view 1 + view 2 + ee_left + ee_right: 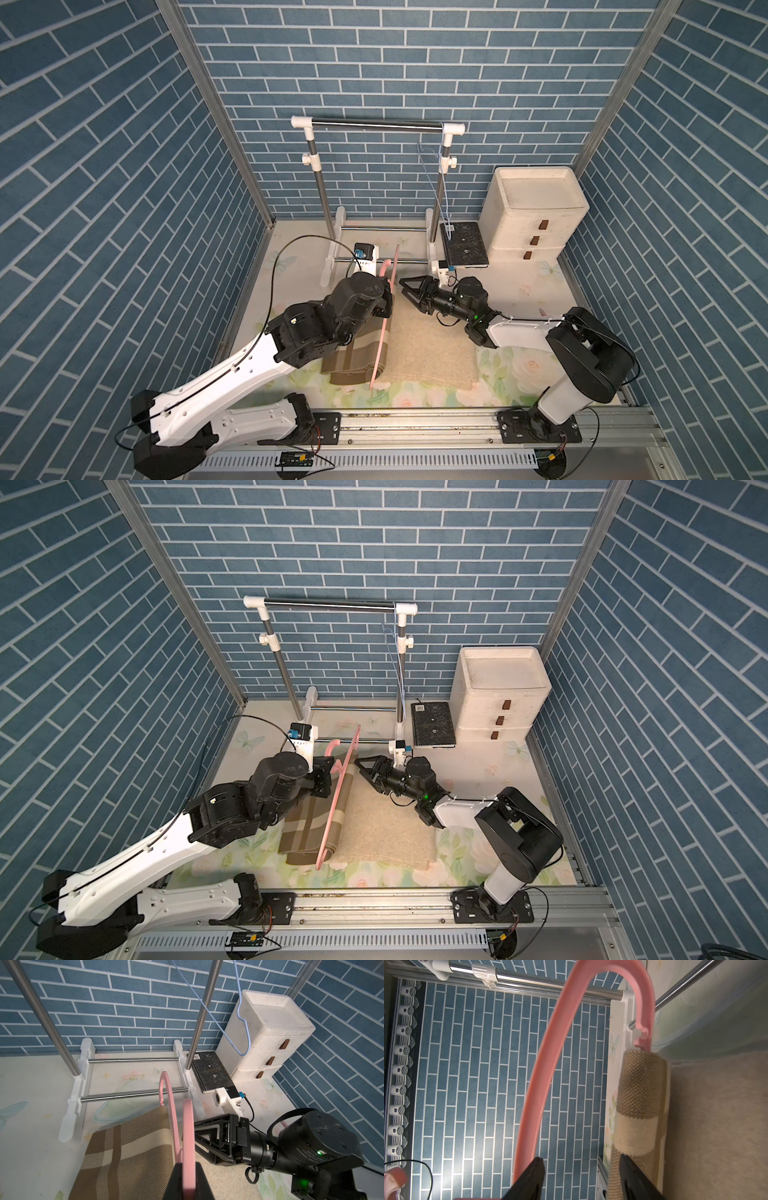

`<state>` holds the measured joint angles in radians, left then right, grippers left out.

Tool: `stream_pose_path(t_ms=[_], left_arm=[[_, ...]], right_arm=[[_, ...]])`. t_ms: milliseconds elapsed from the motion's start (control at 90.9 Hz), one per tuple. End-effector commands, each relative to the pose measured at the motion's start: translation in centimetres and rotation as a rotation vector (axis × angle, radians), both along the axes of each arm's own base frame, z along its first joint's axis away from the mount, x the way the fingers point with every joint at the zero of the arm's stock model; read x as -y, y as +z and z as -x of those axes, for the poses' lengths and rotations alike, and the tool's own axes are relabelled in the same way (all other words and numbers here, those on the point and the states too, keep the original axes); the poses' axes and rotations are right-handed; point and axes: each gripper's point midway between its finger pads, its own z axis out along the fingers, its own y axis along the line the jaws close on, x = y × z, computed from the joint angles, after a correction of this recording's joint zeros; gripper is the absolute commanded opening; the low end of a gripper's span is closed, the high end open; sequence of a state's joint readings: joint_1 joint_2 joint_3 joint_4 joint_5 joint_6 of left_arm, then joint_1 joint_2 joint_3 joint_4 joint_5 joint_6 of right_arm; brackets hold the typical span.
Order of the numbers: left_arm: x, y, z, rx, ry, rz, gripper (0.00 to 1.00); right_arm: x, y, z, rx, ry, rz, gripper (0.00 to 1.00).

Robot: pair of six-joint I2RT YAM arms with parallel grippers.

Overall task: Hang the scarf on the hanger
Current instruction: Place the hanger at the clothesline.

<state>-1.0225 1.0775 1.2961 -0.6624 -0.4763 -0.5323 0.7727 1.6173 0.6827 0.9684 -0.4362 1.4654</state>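
Two parts of the job seem done to us. The scarf (428, 349) already passes over the lower bar of the pink hanger (188, 1126), and the left jaws are closed on that hanger, holding it on edge.

What is left (if the hanger must also go up) is the lifting. The scarf hangs folded from the hanger, and the rail (376, 124) carries only a blue wire hanger (242, 1054). The right jaws stand apart and hold nothing.

Both top views show the hanging scarf but hide the left grip under the arm, while the left wrist view shows the grip plainly. Only the right wrist view shows the fold wrapped round the bar.
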Motion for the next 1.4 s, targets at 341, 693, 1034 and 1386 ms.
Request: stream_pose_path(t_ms=[341, 693, 1034, 1386], left_arm=[[1.5, 4.2, -2.1, 0.081, -0.043, -0.039, 0.00], [2.3, 6.3, -2.7, 0.108, -0.073, -0.040, 0.00], [2.9, 6.7, -3.0, 0.118, -0.086, -0.027, 0.00], [2.1, 5.2, -1.9, 0.095, -0.122, -0.027, 0.20]], right_arm=[[1.8, 7.5, -2.5, 0.111, -0.130, -0.048, 0.71], [1.8, 10.4, -3.1, 0.152, -0.133, -0.071, 0.76], [-1.3, 11.0, -3.2, 0.129, -0.078, -0.093, 0.59], [-0.2, 11.7, -3.7, 0.108, -0.124, -0.116, 0.05]])
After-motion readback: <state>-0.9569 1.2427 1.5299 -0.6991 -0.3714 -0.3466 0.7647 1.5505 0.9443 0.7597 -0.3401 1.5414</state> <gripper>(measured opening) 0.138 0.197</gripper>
